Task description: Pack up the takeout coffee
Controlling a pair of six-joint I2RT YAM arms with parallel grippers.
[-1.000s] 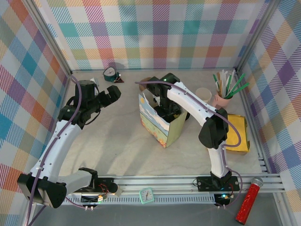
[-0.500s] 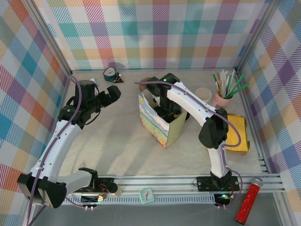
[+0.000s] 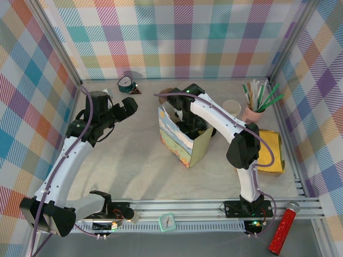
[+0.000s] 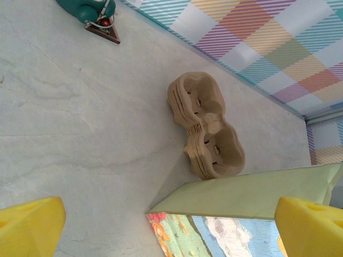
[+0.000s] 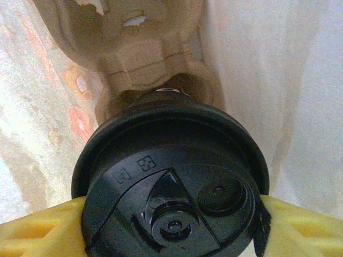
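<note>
Letting go too soon is the big worry, because the coffee (image 5: 166, 155) could drop crooked and tip over. The right claw (image 5: 171, 227) is partly open and has the coffee by its black lid (image 5: 214, 198), with a yellow finger (image 5: 37, 235) on each side. It is down inside the bag (image 3: 187, 144), which stands in the middle of the table (image 3: 134, 160). Under the coffee sits a brown tray (image 5: 144, 59) with round holes. The lid hides the cup, so I cannot tell if its bottom is in a hole yet. If it lands on the edge of a hole, it may lean on the bag wall (image 5: 278, 80) and spill. The grip seems to be on the lid, so a hard squeeze or a tug could pop it off. Nothing holds the bag, so the arm may catch the wall on the way out and knock the bag over.

The left claw (image 3: 124, 108) is wide open and holds nothing. It hangs over the table to the left, well apart from the bag.

So the bag has the tray and the coffee in it. Behind the bag, a pile of spare trays (image 4: 206, 128) lies on the table. At the back right, a pink cup (image 3: 252, 114) holds green and white sticks (image 3: 262, 93)
</note>
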